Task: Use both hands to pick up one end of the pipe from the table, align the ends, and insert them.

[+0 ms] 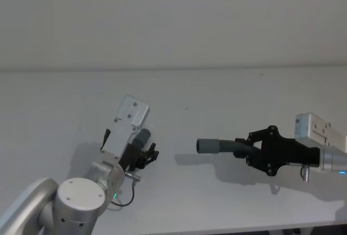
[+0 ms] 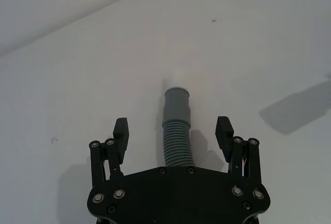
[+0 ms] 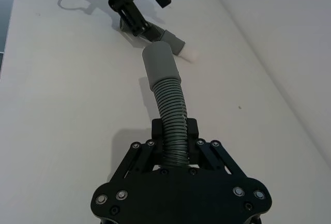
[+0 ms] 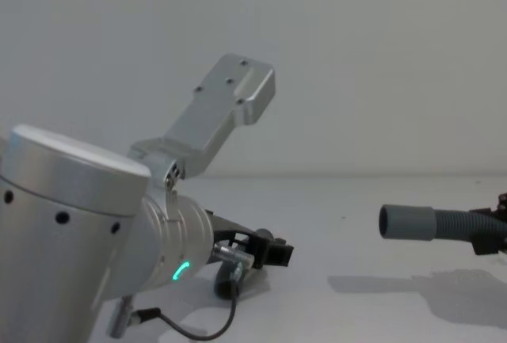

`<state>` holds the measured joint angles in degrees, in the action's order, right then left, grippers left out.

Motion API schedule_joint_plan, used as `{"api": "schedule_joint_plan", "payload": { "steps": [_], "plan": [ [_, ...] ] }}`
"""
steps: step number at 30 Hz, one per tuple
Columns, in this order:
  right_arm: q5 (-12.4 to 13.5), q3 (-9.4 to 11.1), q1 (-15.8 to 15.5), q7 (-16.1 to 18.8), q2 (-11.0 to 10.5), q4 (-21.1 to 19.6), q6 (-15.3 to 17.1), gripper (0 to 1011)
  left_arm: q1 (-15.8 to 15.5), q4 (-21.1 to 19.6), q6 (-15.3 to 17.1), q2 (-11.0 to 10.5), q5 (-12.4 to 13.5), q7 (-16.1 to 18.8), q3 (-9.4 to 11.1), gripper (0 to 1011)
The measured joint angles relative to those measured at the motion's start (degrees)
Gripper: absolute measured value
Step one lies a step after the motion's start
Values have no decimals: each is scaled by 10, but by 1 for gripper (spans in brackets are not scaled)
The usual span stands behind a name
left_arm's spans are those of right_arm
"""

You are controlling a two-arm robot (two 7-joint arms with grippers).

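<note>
A plain pale grey wall [image 1: 173, 18] stands behind; a thin black cable [image 1: 130, 196] curls at near left.

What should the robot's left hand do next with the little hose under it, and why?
Probably shut the left gripper on the ribbed hose piece. Its fingers stand open on either side of that piece, which lies on the table. The right gripper is clamped on the other piece and holds it up off the table, so the left side is the one not yet gripped.
</note>
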<state>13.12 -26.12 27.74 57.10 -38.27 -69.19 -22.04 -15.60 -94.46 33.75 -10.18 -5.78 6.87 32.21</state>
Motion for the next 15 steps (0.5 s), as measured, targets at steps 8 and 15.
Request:
{"api": "schedule_joint_plan", "payload": {
  "steps": [8,15],
  "plan": [
    [0,0,0,0,0,0,0,233,2,28,-27,19,2,13,-11,1001],
    [0,0,0,0,0,0,0,233,3,51,-49,34,-3,16,-20,1001]
  ]
}}
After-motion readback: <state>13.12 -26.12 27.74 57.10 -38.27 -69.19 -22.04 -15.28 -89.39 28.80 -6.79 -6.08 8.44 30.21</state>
